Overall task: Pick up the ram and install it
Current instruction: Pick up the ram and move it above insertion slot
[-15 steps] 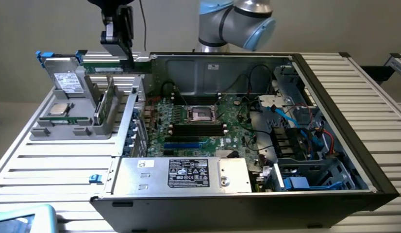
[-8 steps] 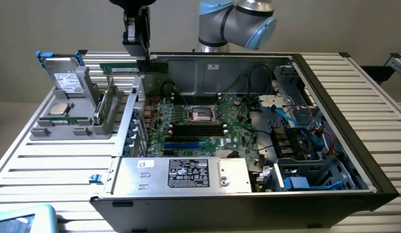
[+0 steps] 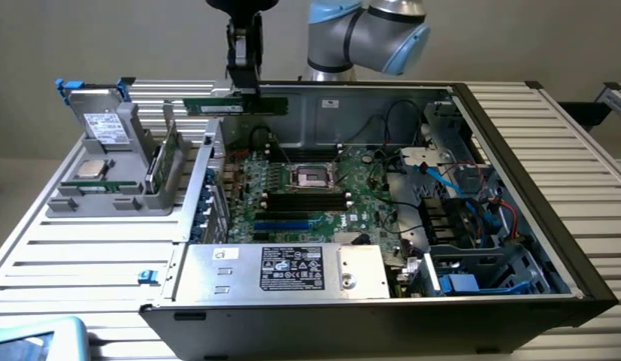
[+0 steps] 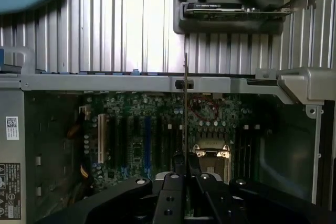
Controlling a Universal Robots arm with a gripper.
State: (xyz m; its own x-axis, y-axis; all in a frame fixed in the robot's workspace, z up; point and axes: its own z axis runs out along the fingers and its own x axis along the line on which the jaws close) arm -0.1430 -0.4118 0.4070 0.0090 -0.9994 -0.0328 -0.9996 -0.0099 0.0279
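The ram (image 3: 236, 105) is a long green stick held level in the air, above the left rim of the open computer case (image 3: 511, 150) towards the exterior view's left. My gripper (image 3: 245, 90) is shut on its top edge. In the wrist view the ram (image 4: 186, 103) appears edge-on as a thin line running out from between my black fingers (image 4: 173, 182), over the motherboard (image 4: 142, 140). The black memory slots (image 3: 308, 200) lie above and below the processor socket (image 3: 313, 177), well apart from the ram.
A grey parts holder (image 3: 110, 150) stands outside the case on the exterior view's left, with a silver processor chip (image 3: 93, 168) and another green board (image 3: 166, 162). The power supply (image 3: 290, 271) fills the case's front. Cables and drive bays (image 3: 461, 195) crowd the exterior view's right.
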